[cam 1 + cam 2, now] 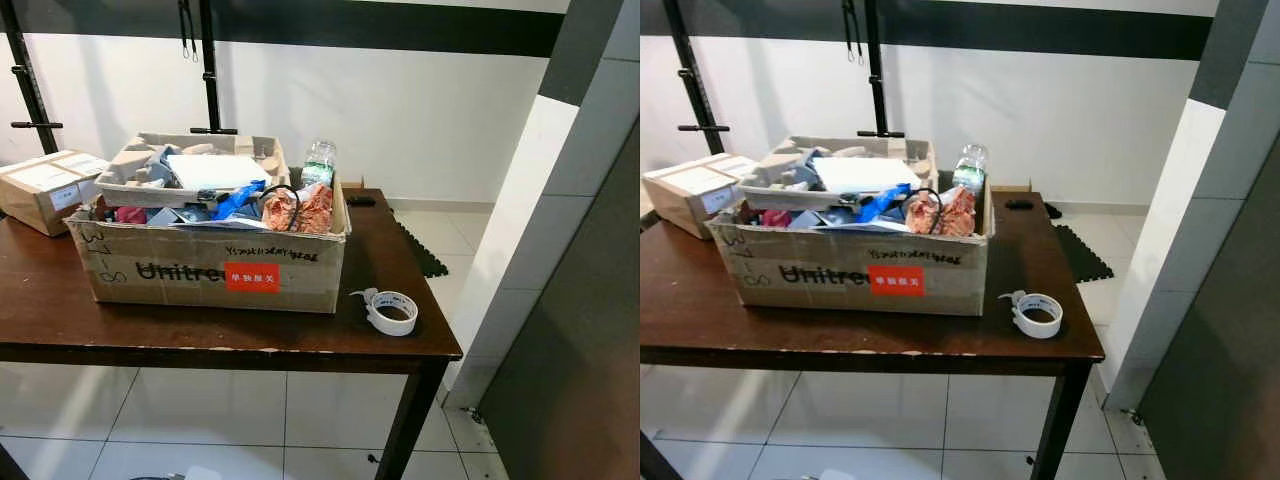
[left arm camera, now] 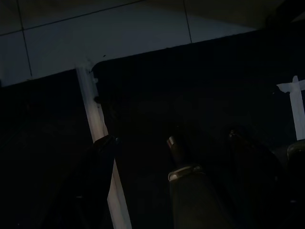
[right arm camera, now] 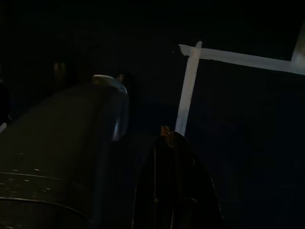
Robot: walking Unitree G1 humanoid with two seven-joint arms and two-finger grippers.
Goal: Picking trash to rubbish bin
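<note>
On the dark brown wooden table (image 1: 60, 300), toward its middle: one large open cardboard box (image 1: 200, 265), brown, printed with black lettering and a red label on the near face, heaped with mixed trash. Contents, from the far side forward: grey moulded pulp packing tray (image 1: 140, 165); white flat sheet (image 1: 215, 170) resting on top; blue crumpled wrapper (image 1: 238, 200); red and white crumpled paper (image 1: 310, 208) at the near right corner, with a black cable loop (image 1: 280, 200) lying against it; a dark red item at the left side, too jumbled to identify. Just inside the box's right far corner: clear plastic bottle (image 1: 318, 163), upright. At the table's left edge, near the box: smaller closed cardboard carton (image 1: 45, 188) with white labels. Near the table's front right corner, apart from the box: roll of white tape (image 1: 392, 312), lying flat with a loose tail. Small black object (image 1: 360, 201) at the far right edge. Surroundings: white tiled floor (image 1: 200, 410), white wall, black metal stand poles (image 1: 208, 65) behind the table. Left gripper (image 2: 143, 148): hanging in deep shade over dark flooring marked with pale tape, fingers spread apart, nothing between them. Right gripper (image 3: 167, 143): likewise in shade; finger position cannot be told.
</note>
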